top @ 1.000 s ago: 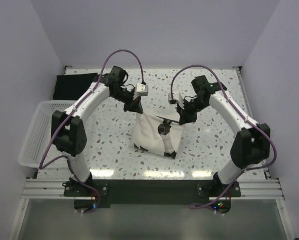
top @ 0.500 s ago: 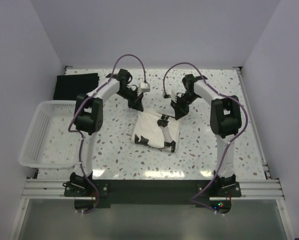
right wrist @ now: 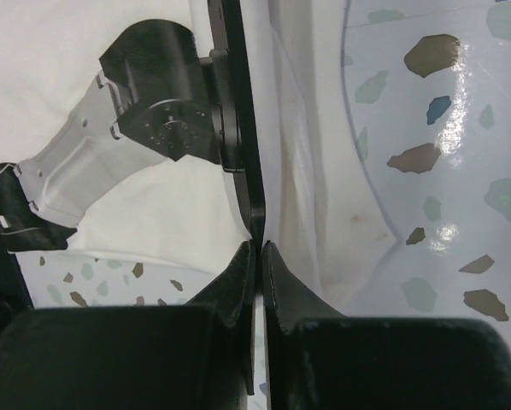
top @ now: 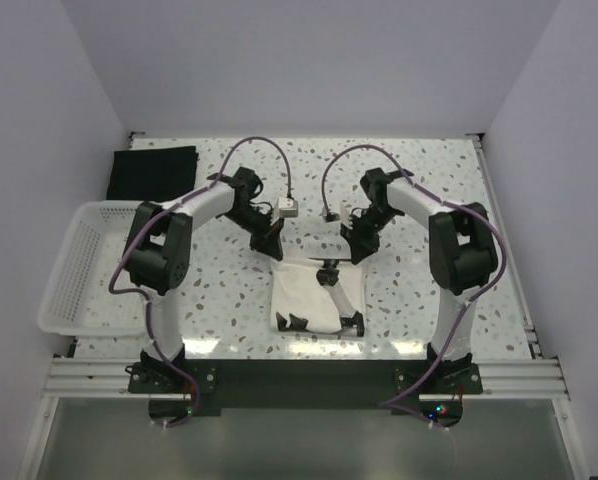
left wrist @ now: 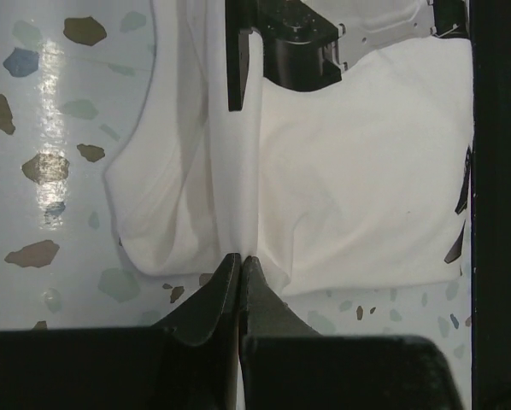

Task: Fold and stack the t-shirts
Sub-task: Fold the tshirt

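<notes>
Left gripper (left wrist: 241, 259) and right gripper (right wrist: 260, 246) are each clamped on the cream shirt's (top: 304, 297) far edge, one per corner. The cloth spreads from them toward the bases. Black shirt (top: 154, 172) lies folded far left.

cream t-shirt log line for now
left gripper: shut on cream t-shirt | right gripper: shut on cream t-shirt | black t-shirt: folded, far left | stacked: no

White lattice basket (top: 61, 288), speckled table (top: 429, 180)
</notes>
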{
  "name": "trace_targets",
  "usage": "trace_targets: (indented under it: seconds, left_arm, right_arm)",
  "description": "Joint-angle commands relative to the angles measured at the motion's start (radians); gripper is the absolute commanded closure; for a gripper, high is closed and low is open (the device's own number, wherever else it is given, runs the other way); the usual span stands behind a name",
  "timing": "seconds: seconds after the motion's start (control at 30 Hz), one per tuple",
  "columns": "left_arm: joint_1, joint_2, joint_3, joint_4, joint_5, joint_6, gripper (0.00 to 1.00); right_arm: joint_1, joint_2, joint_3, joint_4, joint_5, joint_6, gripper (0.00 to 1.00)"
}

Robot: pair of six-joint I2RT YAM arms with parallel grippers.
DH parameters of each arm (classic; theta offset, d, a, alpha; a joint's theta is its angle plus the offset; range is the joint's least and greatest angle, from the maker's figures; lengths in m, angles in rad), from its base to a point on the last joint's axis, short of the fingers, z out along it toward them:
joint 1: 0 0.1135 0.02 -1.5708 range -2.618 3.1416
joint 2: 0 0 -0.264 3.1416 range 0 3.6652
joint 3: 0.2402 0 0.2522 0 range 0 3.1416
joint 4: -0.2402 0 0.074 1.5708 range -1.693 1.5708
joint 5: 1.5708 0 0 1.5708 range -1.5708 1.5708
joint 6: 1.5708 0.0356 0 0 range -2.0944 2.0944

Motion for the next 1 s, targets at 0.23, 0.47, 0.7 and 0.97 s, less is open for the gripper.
trace_targets:
  seconds: [0.23,0.47,0.7,0.97]
  left_arm:
    - [0.009,-0.059,0.033,0.086,0.035,0.049,0.79]
    - [0.021,-0.094,0.032,0.171,0.051,0.098,0.49]
    - [-0.090,-0.065,0.035,0.309,0.041,0.010,0.50]
    - [-0.183,-0.004,0.045,0.343,0.002,0.009,0.50]
  right_arm:
    - [-0.014,-0.110,0.012,-0.073,-0.033,-0.017,0.92]
    - [-0.054,-0.064,0.084,-0.153,-0.072,0.061,0.59]
    - [-0.099,-0.043,0.112,0.076,-0.189,0.465,0.78]
    - [-0.097,0.057,0.135,0.287,-0.270,0.812,0.85]
